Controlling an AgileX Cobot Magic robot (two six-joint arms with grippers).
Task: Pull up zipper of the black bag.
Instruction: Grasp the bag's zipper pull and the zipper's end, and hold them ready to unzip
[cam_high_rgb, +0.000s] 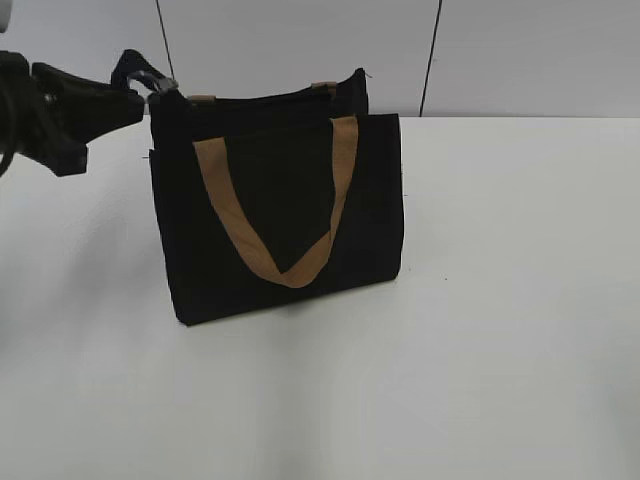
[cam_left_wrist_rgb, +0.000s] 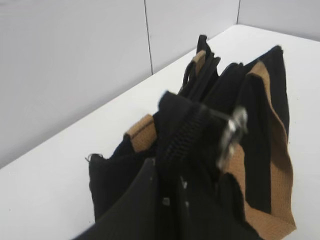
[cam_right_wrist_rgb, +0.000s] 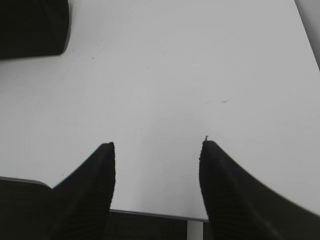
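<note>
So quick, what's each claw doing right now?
Left gripper: at the boxy black fabric bag's top corner; grip cannot be told.
Right gripper: open, holding nothing.

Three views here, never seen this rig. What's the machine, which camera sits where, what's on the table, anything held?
It is a two-armed robot; each arm ends in a pincer and carries a wrist camera. The exterior view faces the white table, where a black bag with tan handles stands upright. The left pincer is at the bag's top left corner, at the zipper and its silver pull; the left wrist view looks along that zipper, but whether anything is gripped is unclear. The right wrist view shows the right pincer open over bare table, holding nothing.
</note>
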